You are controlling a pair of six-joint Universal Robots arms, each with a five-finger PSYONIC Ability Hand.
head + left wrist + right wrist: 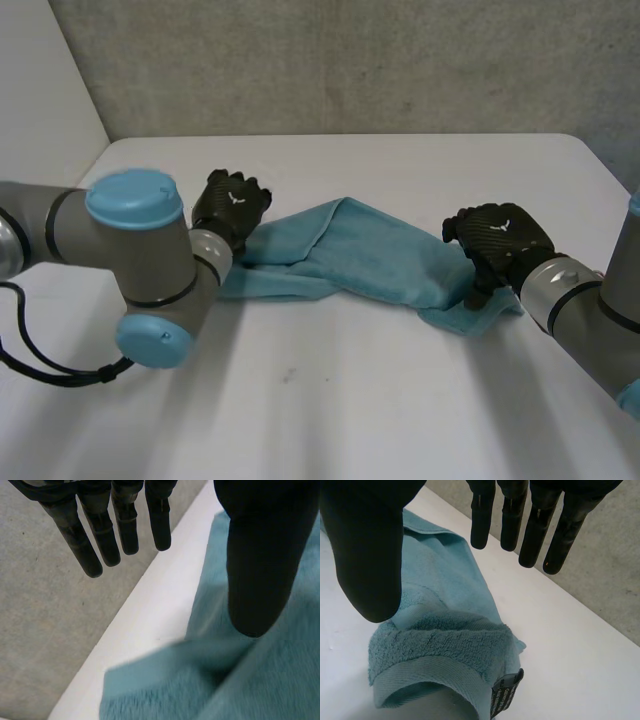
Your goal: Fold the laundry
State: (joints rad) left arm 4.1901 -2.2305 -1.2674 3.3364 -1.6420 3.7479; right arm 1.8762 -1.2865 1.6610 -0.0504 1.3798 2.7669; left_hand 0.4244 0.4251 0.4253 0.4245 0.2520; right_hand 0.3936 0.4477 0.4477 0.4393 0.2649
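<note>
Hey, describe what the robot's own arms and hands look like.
Both arms are grey cylinders with round light-blue caps at the joints. The left robot hand and right robot hand are black, slender-fingered, each with a small white mark on its back.

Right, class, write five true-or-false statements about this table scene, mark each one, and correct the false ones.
1. The towel is light blue. True.
2. The towel lies spread flat on the table. False: it lies bunched and creased.
3. The left hand has straight fingers. True.
4. The right hand is clenched round a bottle. False: its fingers are straight, above one end of the towel.
5. A black label sits at the towel's hem. True.
</note>
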